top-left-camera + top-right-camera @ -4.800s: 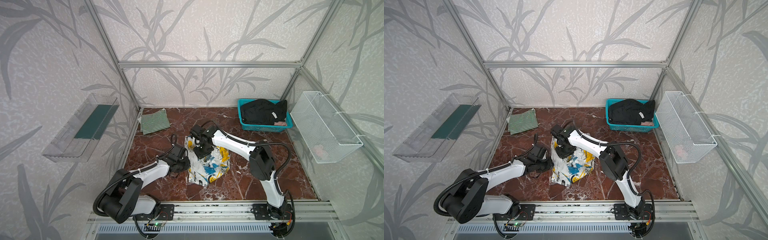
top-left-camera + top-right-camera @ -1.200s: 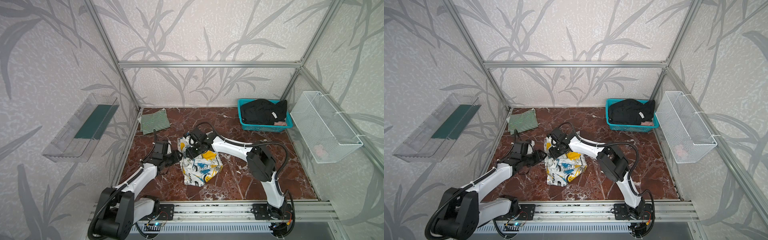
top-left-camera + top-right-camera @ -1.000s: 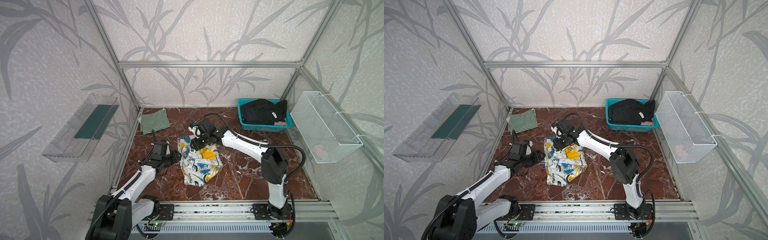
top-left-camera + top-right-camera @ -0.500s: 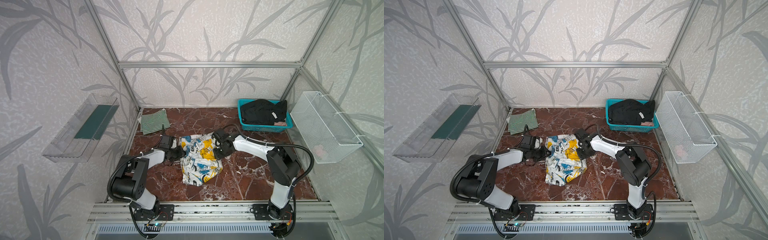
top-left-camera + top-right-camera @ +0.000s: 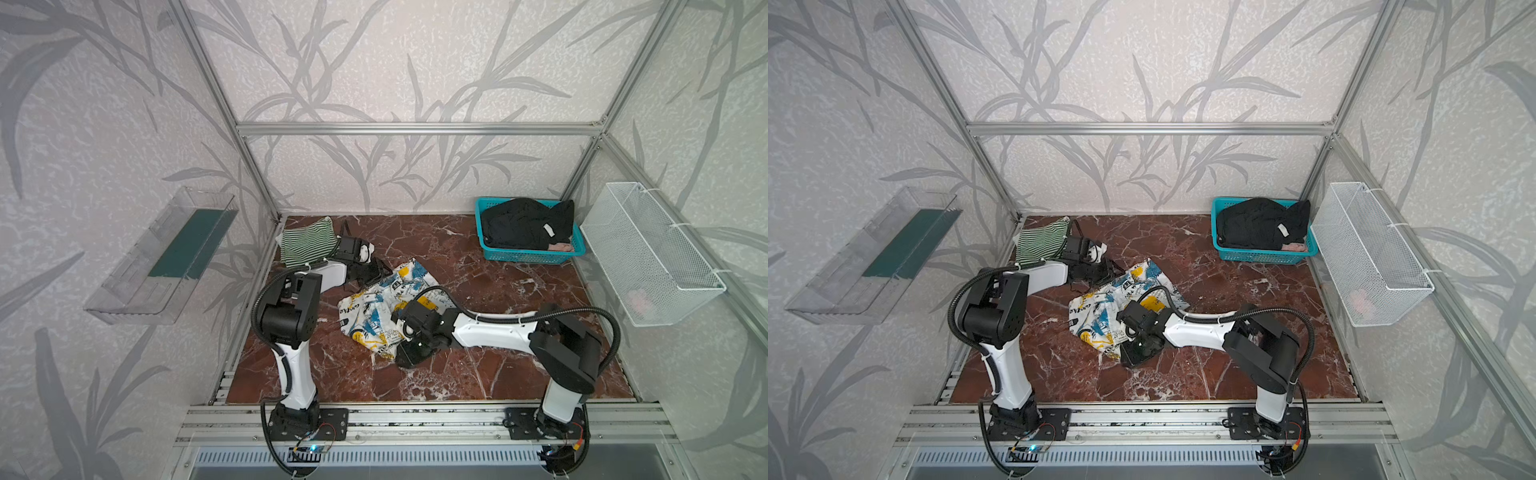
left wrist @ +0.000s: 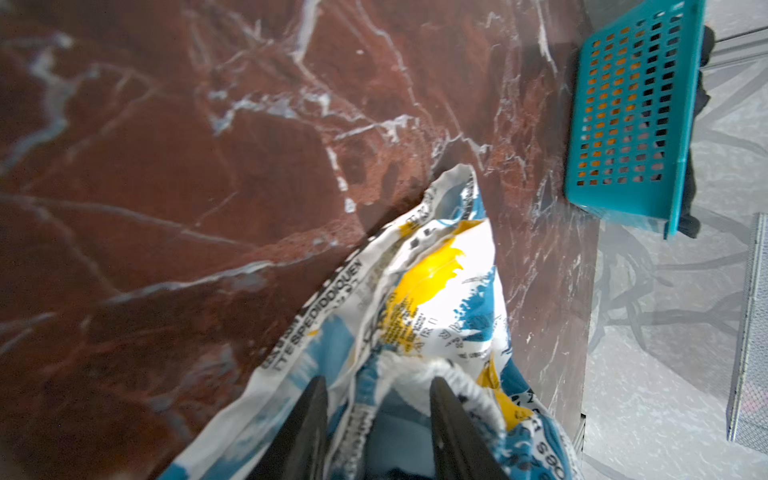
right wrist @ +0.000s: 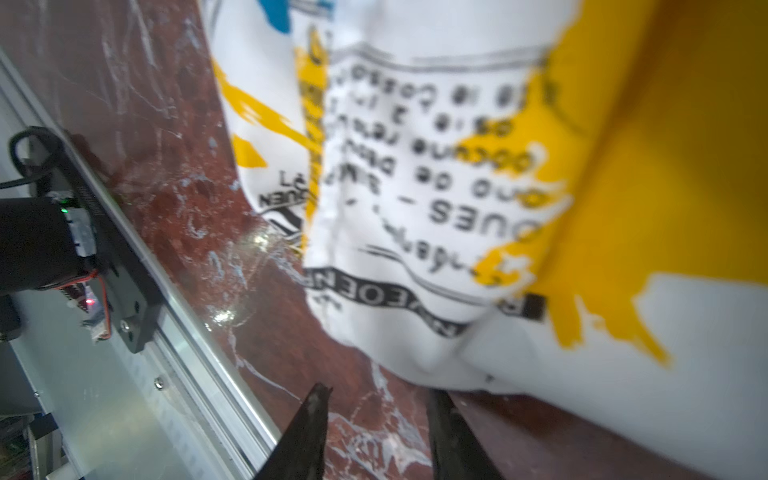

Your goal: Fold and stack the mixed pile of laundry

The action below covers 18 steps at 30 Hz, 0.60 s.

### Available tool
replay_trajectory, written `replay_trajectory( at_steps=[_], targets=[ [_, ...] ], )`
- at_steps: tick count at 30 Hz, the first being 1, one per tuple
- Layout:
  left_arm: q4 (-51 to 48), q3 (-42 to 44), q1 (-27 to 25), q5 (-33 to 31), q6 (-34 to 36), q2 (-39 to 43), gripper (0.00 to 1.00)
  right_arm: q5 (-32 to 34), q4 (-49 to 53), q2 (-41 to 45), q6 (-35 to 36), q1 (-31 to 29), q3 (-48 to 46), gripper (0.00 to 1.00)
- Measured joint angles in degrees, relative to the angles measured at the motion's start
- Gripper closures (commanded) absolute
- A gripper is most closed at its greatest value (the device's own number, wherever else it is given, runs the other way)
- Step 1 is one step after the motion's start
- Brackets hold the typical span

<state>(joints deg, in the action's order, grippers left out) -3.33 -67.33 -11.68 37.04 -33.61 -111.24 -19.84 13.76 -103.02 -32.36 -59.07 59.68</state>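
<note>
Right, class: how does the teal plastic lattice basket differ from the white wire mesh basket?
The teal plastic lattice basket stands on the marble table; the white wire mesh basket hangs on the right wall. The teal one is heaped with a black garment; the white one holds only a small pinkish item. Both are open-topped and rectangular.

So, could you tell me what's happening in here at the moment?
Two robot arms are working on a printed garment lying crumpled on the marble table. The left gripper is open over its far edge, cloth between the jaws; the right gripper is open at its near edge, holding nothing. A striped garment lies in the back left corner, and a black garment sits in the teal basket.
</note>
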Motion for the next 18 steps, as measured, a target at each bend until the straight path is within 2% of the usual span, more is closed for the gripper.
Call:
replay_trajectory(
  at_steps=[2,4,10,13,18],
  targets=[
    [-1.36,-0.24,-0.13,-0.66,-0.59,2.25,0.37,0.42,-3.63,0.33,-1.64,0.26,-0.31,0.53],
    [-3.93,-0.28,-0.13,-2.49,-0.63,5.49,0.32,1.49,-4.59,1.55,-1.38,0.52,-0.13,0.51],
    [-14.6,-0.37,0.48,-12.28,0.48,19.65,0.31,6.71,1.46,8.61,5.11,2.71,5.4,0.47],
    [-17.64,3.76,0.68,-16.5,0.28,27.78,0.31,7.43,4.26,11.15,8.74,7.52,7.56,0.43],
    [-21.94,16.74,0.76,-19.65,-1.79,39.21,0.31,7.41,8.83,11.8,13.99,18.73,8.09,0.4]
  ],
)
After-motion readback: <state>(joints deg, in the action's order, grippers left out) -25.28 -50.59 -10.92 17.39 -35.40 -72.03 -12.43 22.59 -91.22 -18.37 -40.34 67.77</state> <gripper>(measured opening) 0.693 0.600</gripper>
